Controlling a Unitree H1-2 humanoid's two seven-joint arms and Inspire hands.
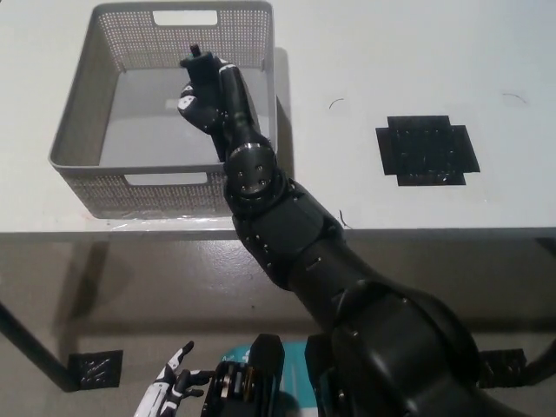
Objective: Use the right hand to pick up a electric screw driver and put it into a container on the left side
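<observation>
My black right arm reaches from the bottom right up over the grey mesh basket point(75, 130) on the left of the white table. My right hand point(202, 85) hangs above the basket's inside, near its right wall, and is shut on a dark electric screwdriver point(195, 54). Only a short black stub of the tool shows above the fist. The rest of the tool is hidden in the hand. The basket floor that I can see is bare. My white left hand point(174, 391) rests low at the bottom left, below the table, with its fingers apart.
A black square mat point(426, 149) lies on the table to the right. The table's front edge point(417, 231) runs across the middle of the view, with grey floor below it. A small black plate point(94, 369) lies on the floor at the lower left.
</observation>
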